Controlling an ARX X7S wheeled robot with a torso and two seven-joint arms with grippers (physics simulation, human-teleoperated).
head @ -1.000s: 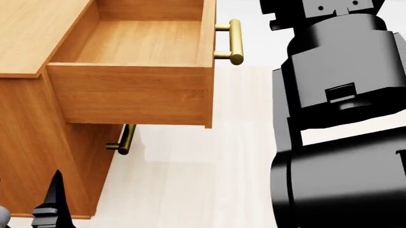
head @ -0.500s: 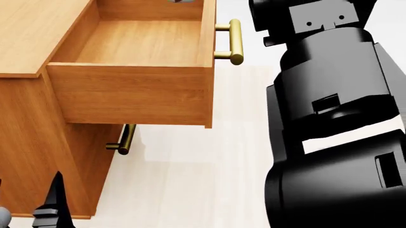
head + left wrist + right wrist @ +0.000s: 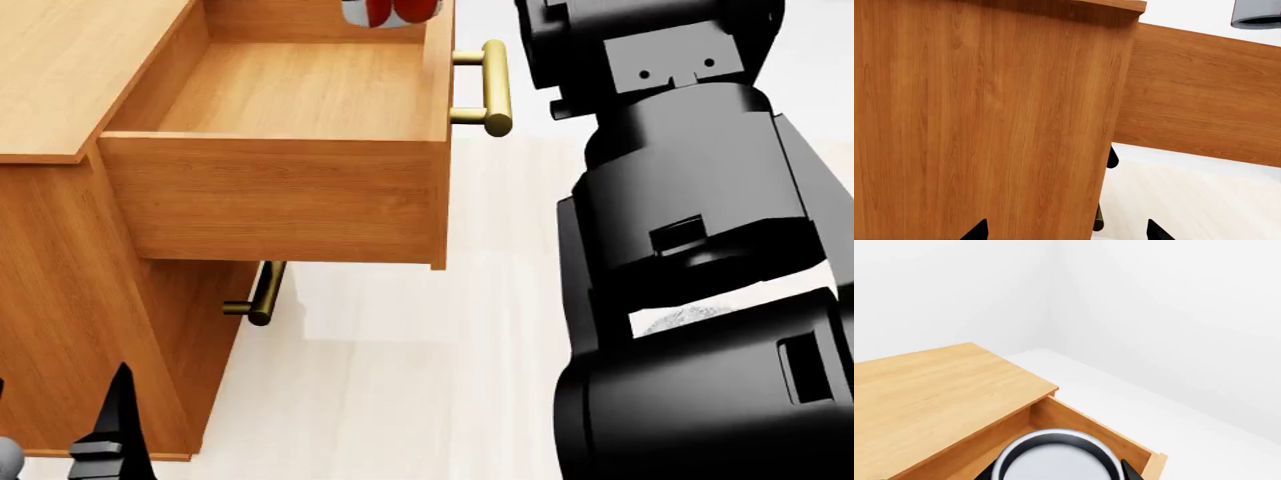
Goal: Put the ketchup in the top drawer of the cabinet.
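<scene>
Over the open top drawer (image 3: 300,90), at the upper edge of the head view, hangs the ketchup (image 3: 388,12); the cabinet (image 3: 67,270) fills that view's left side, and the drawer stands pulled well out of it, its brass handle (image 3: 494,88) toward the robot's right arm (image 3: 681,250). The drawer floor looks bare where it shows.

The step in hand appears to be lowering the can into the drawer. To do it well, the arm would best keep the can upright and centred between the drawer walls, clear of the front panel, then bring it low before letting go so it does not topple or roll.

The right wrist view shows the can's silver top (image 3: 1057,460) directly below the camera, with dark finger parts at either side of it, so the right gripper appears to be clamped on the can, though the fingertips are out of frame. In the head view only the can's lower part shows, and the gripper not at all.

The left gripper (image 3: 1064,231) shows just two dark tips set well apart, so it seems spread and empty beside the cabinet's side.
</scene>
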